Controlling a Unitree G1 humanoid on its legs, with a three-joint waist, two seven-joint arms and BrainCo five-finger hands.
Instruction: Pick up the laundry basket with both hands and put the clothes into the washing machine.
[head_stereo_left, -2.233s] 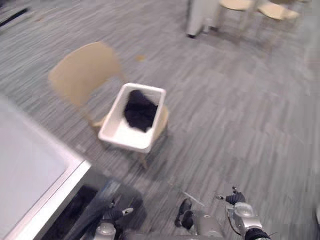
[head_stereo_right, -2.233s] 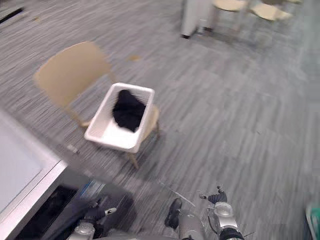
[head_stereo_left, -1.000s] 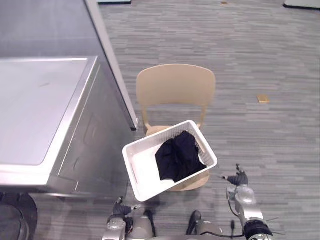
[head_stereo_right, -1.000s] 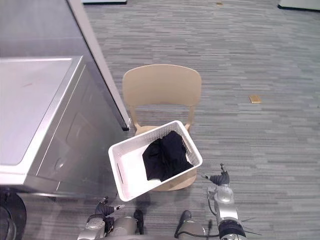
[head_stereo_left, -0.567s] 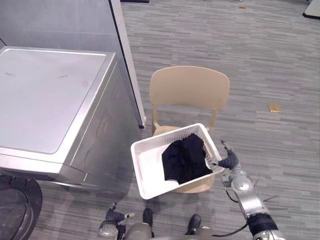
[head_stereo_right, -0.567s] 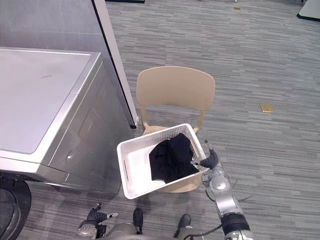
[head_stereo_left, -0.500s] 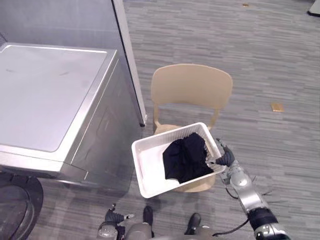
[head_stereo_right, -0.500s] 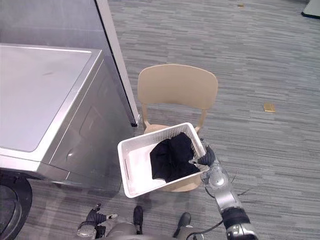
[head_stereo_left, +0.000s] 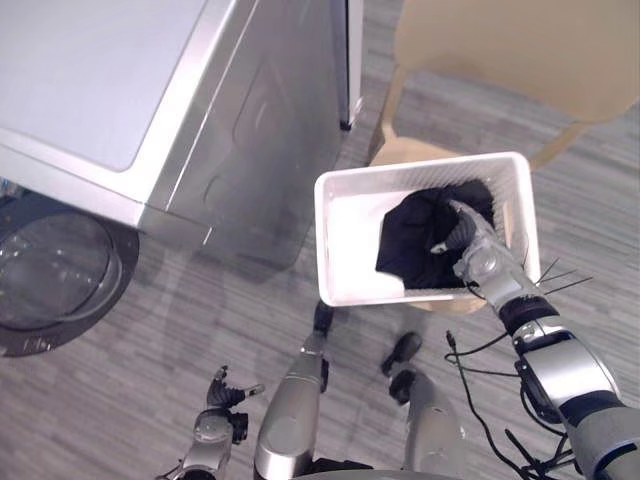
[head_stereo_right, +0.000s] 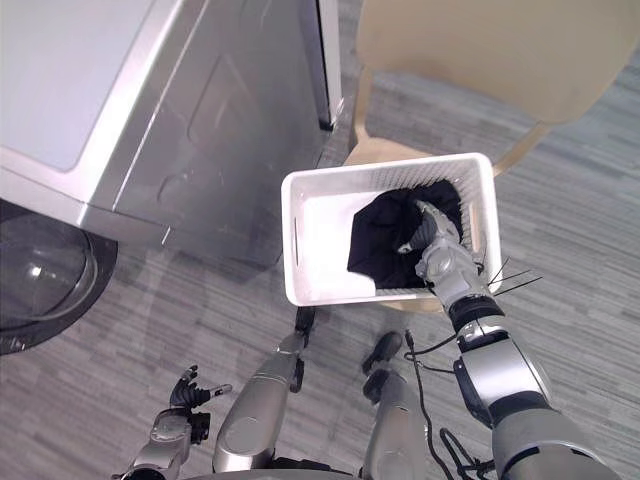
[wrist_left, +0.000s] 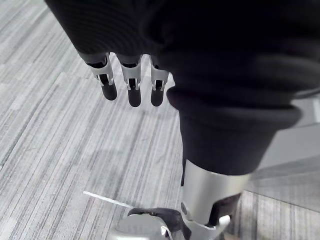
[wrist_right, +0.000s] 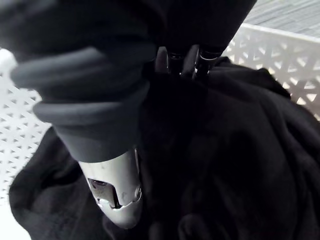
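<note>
The white laundry basket rests on the seat of a tan chair, with black clothes heaped in its right half. My right hand reaches over the near rim into the basket. Its fingers lie straight against the black clothes, with the thumb spread apart over them. My left hand hangs low over the carpet, well short of the basket, its fingers relaxed and holding nothing.
The silver washing machine stands to the left of the chair. Its round glass door is swung open low at the left. Grey striped carpet lies between the machine and the basket.
The camera has tilted down and closer. My right hand has gone from the basket's right rim into the basket, onto the black clothes. The left hand stays low.
</note>
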